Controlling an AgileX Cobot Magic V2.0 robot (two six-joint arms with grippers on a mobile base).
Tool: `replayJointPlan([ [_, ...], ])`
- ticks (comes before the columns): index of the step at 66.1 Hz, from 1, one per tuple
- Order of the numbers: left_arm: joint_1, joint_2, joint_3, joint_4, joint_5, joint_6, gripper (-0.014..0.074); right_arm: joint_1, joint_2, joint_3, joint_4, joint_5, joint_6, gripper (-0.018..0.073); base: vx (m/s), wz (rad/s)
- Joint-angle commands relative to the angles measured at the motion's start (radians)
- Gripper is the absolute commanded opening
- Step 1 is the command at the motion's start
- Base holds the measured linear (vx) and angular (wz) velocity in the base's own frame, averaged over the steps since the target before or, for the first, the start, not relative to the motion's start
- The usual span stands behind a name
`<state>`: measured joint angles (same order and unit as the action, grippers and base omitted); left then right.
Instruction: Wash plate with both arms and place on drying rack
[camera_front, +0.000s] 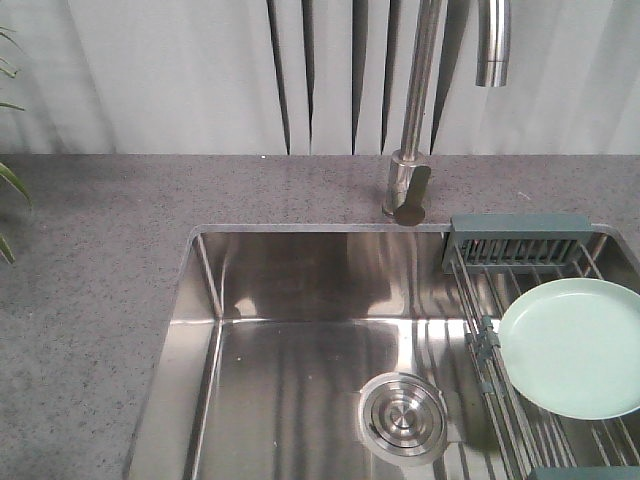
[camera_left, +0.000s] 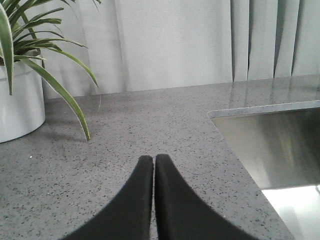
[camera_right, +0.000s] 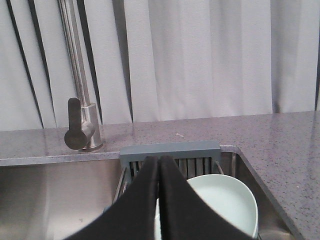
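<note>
Both sets of jaws are pressed together with nothing between them. The left gripper hovers over bare grey speckled worktop, with a potted plant off to its left and the sink's near corner to its right. The right gripper hangs above the right end of the sink, its dark fingers pointing toward the drying rack.

The mint-green plate lies almost flat on the rack's metal rods at the right side of the steel sink, just in front of the small slotted basket. The tap stands behind, its spout ending above the basin, and no water runs.

From here the risk, as I judge it, is in the pickup: the plate is glossy and shallow, so closed or narrowly opened jaws could skate off its rim or push it along the rods and tip it into the basin.
</note>
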<state>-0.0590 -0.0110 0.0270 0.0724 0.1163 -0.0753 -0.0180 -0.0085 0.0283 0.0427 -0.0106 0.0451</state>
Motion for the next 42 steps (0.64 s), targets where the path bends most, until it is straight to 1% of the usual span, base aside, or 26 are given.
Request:
replayJointPlan([
  [1, 0.001, -0.016, 0.021, -0.008, -0.072, -0.011, -0.0006, 0.000, 0.009, 0.019, -0.010, -0.079, -0.011, -0.0008, 0.00, 0.00],
  [42, 0.001, -0.016, 0.021, -0.008, -0.072, -0.011, -0.0006, 0.000, 0.009, 0.019, -0.010, -0.079, -0.011, -0.0008, 0.00, 0.00],
])
